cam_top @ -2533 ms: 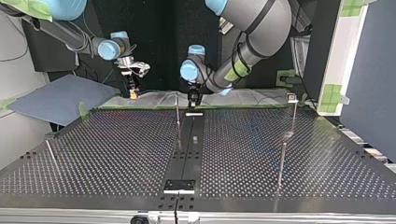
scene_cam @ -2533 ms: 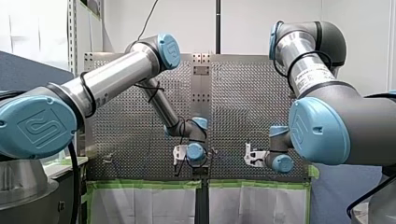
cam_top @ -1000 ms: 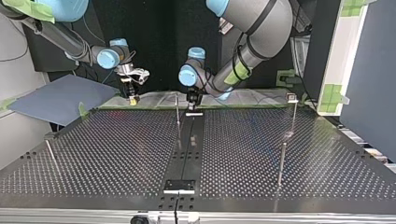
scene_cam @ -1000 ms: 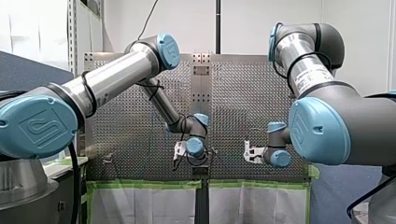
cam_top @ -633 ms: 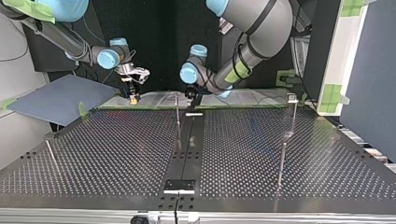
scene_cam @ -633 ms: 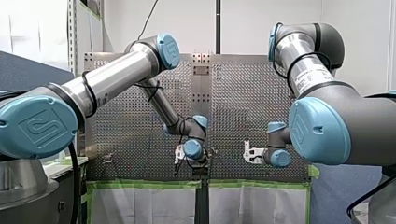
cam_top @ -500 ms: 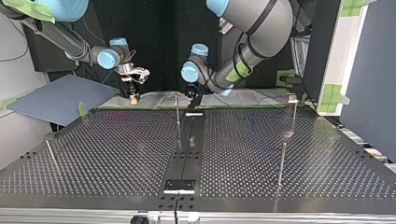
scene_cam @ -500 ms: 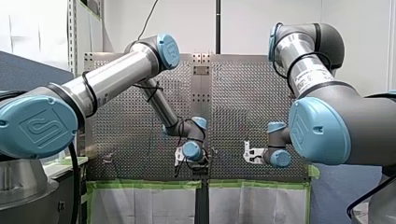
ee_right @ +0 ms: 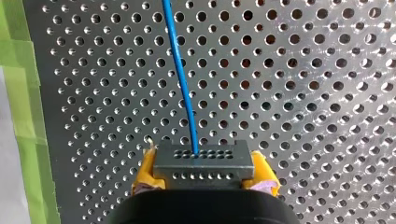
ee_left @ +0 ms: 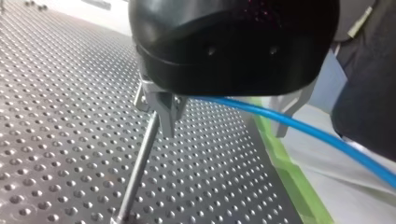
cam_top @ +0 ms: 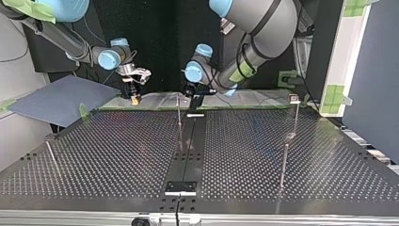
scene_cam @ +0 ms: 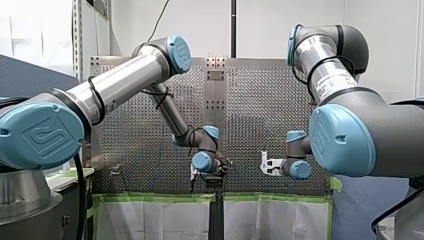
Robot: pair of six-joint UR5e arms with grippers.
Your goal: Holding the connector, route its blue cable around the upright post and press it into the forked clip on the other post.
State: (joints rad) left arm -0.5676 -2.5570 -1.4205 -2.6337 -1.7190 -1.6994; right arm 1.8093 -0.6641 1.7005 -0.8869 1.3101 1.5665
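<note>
My left gripper (ee_left: 223, 133), black-bodied with metal fingers (ee_left: 163, 112), hangs over the perforated table (ee_left: 56, 116), its fingers spread wide apart. The blue cable (ee_left: 299, 128) runs between them and out over the green tape (ee_left: 289, 182). A thin post (ee_left: 137, 172) stands just beside one finger.

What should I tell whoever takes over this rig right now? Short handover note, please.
Right gripper: shut on the connector; the blue cable runs out ahead of it over the table.
Left gripper: open, the cable passing between its fingers, the upright post just beside one finger.
Done: connector held, cable at the post.
Left: wrap around the post cannot be confirmed; no cable seen at the clip post at the top view's right, so pressing it in is to do.
</note>
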